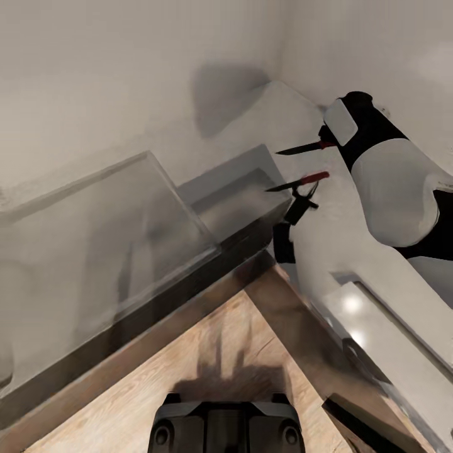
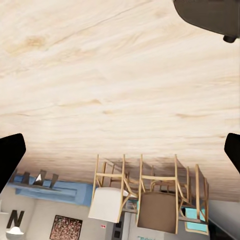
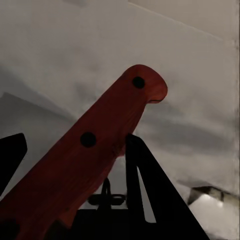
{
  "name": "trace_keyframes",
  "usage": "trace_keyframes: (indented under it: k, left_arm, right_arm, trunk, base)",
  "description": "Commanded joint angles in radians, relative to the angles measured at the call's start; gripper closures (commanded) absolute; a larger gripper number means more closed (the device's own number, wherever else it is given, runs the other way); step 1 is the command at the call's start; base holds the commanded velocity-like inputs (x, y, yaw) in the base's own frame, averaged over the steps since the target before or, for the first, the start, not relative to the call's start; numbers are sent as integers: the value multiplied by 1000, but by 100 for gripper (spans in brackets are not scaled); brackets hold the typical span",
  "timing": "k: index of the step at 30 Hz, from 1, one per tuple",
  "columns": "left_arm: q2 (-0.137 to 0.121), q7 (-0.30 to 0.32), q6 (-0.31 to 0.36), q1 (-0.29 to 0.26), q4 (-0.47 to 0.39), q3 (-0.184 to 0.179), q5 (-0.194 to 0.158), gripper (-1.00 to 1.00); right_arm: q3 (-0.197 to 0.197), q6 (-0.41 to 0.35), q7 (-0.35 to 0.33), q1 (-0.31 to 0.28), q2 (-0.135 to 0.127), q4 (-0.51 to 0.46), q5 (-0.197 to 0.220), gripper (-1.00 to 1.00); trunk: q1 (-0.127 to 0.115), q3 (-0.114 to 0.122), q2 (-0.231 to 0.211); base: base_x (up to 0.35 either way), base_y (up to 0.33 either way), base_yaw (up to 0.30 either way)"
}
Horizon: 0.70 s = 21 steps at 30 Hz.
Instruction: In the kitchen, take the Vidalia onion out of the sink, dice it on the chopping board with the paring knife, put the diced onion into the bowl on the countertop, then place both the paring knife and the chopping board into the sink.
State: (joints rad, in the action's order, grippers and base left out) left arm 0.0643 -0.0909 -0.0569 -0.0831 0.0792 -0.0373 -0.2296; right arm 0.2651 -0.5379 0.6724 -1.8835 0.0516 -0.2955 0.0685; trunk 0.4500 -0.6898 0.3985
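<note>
Red-handled paring knife (image 1: 302, 149): held in the air beside the pale wall, above the glossy grey countertop (image 1: 94, 251), just past a recessed grey basin that is probably the sink (image 1: 239, 207).
Knife look: slim dark pointed blade. The right wrist view shows a smooth red handle (image 3: 95, 150) with two dark rivets and a curved butt.
Second knife shape: the one just below it in the head view is probably a reflection in the shiny surface.
Right gripper (image 1: 326, 139): pinched on the handle near the blade end, with the butt sticking out past the fingers (image 3: 140, 190).
Step in hand: seemingly carrying the knife by the sink; whether to cut or to put it down, I cannot tell.
Doing it well: keep the pinch firm, the blade level and pointed away from the wall, and lower slowly before letting go.
Left gripper (image 2: 120, 152): spread wide with nothing between its fingers, hanging over the wooden floor (image 2: 115, 75).
</note>
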Motion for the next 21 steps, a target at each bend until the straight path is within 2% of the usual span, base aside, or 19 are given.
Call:
trace_keyframes:
  k: [1,5,9,11,16,19,21]
  left_arm:
    - [0,-1,-6,-1,4,-4,-8,-100]
    - [0,-1,-6,-1,4,-4,-7,-100]
    - [-1,-1,-6,-1,4,-4,-7,-100]
    - [-2,-1,-6,-1,4,-4,-8,-100]
    - [-17,2,-7,-1,2,-4,-7,-100]
    - [-23,4,-9,-1,2,-4,-7,-100]
    - [-26,6,-12,-1,2,-4,-7,-100]
  right_arm:
    - [-1,-4,4,0,0,-2,8,100]
    - [2,-8,-18,0,-1,-5,15,100]
    - [3,-11,-62,0,-5,-5,69,100]
    - [2,-19,-78,0,-5,-5,110,100]
    - [-4,-32,-99,0,19,-5,130,100]
    - [-3,-52,-167,0,30,-5,132,100]
    - [-1,-95,-249,0,33,-5,133,100]
  trunk:
    - [0,0,1]
    - [0,7,1]
    - [0,13,1]
    - [0,16,1]
    - [0,24,1]
    - [0,29,1]
    - [0,32,1]
  base:
    - [-339,0,0]
    - [-339,0,0]
    - [-339,0,0]
    - [-339,0,0]
    - [-339,0,0]
    - [-339,0,0]
    - [-339,0,0]
